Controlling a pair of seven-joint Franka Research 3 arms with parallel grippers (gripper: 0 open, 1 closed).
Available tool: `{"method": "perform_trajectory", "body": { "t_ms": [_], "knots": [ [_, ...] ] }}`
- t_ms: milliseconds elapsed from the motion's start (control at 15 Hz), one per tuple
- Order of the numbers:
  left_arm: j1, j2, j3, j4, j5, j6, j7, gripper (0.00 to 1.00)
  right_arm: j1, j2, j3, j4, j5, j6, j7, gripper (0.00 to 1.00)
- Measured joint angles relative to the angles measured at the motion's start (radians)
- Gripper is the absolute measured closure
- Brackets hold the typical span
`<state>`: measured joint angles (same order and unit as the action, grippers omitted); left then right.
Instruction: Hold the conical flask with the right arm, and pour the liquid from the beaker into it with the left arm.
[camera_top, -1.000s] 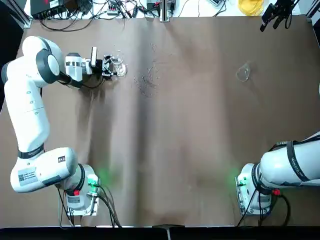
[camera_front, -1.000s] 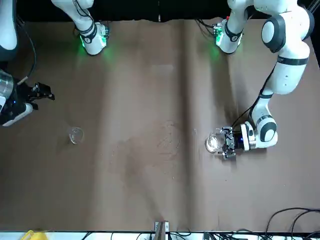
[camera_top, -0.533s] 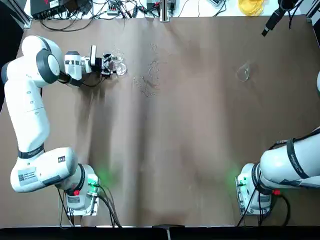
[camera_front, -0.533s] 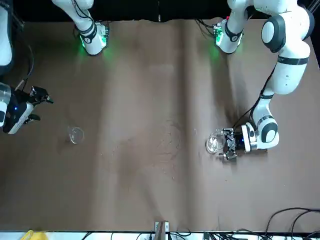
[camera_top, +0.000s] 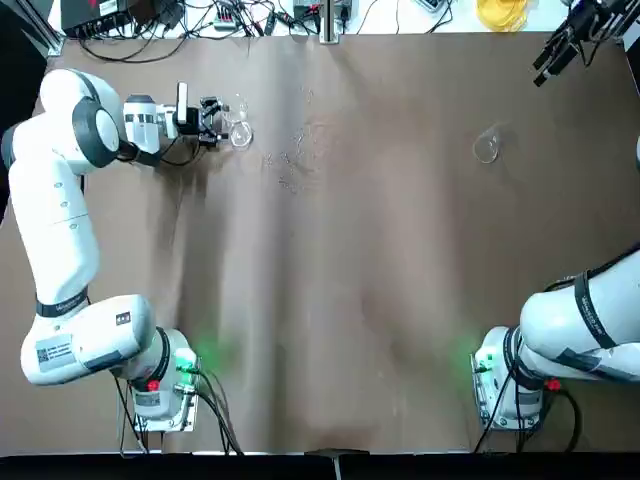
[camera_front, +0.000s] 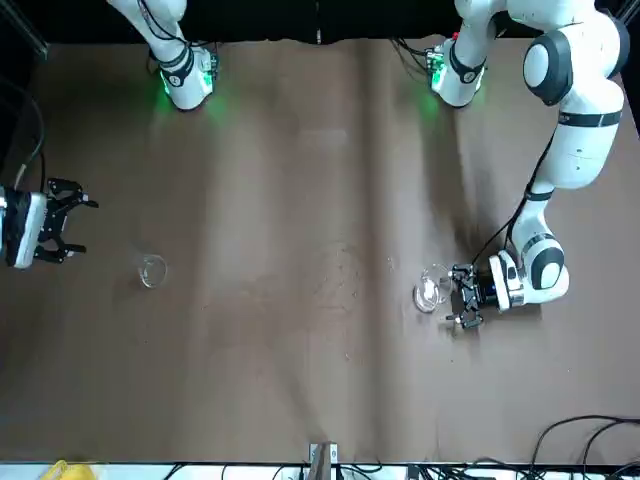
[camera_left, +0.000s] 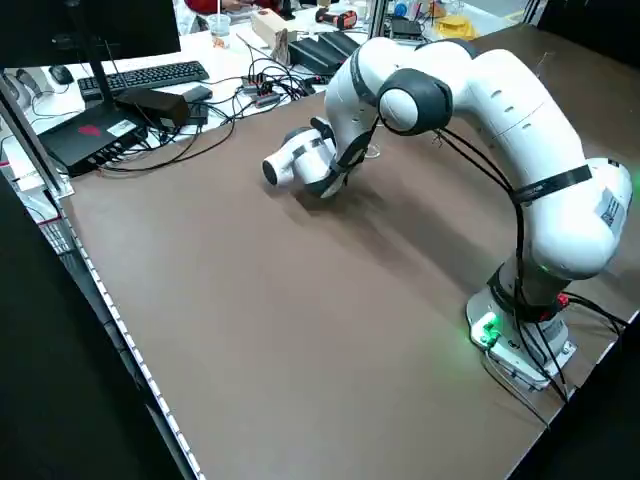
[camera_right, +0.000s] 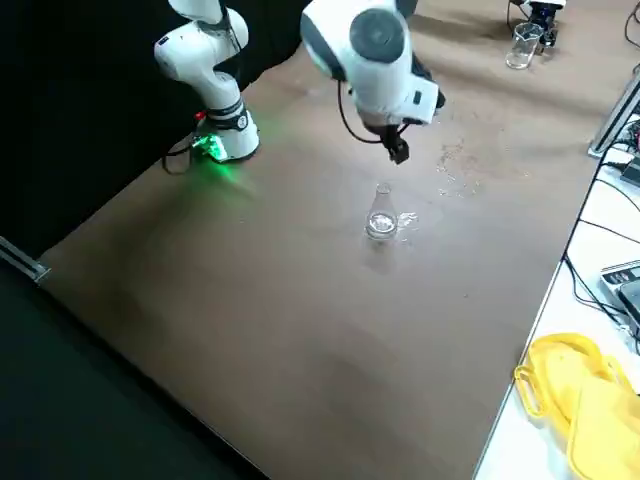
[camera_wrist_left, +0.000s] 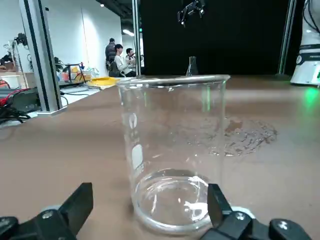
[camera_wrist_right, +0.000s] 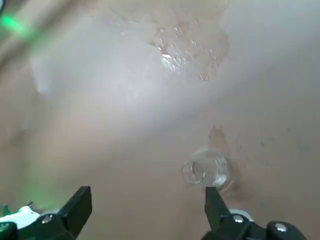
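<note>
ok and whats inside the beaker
Beaker: a little clear liquid seems to sit at the bottom; glare hides how much. Nothing covers it, and the left gripper's fingers stand open.

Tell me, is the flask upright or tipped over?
Upright: in the right side view, the flask stands on its wide base with its narrow neck pointing up.

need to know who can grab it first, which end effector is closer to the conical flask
Right. The right end effector hovers open beside the conical flask; the left end effector is far across the table, at the beaker.
</note>
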<state>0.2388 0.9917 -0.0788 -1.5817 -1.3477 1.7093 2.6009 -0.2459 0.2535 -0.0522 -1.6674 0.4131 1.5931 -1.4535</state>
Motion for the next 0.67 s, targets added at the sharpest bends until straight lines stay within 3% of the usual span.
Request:
{"method": "perform_trajectory", "body": {
  "t_ms": [667],
  "knots": [
    [0.003, 0.000, 0.015, -0.004, 0.080, 0.013, 0.000, 0.00, -0.154, 0.165, -0.001, 0.000, 0.237, -0.077, -0.483, 0.00]
  ]
}}
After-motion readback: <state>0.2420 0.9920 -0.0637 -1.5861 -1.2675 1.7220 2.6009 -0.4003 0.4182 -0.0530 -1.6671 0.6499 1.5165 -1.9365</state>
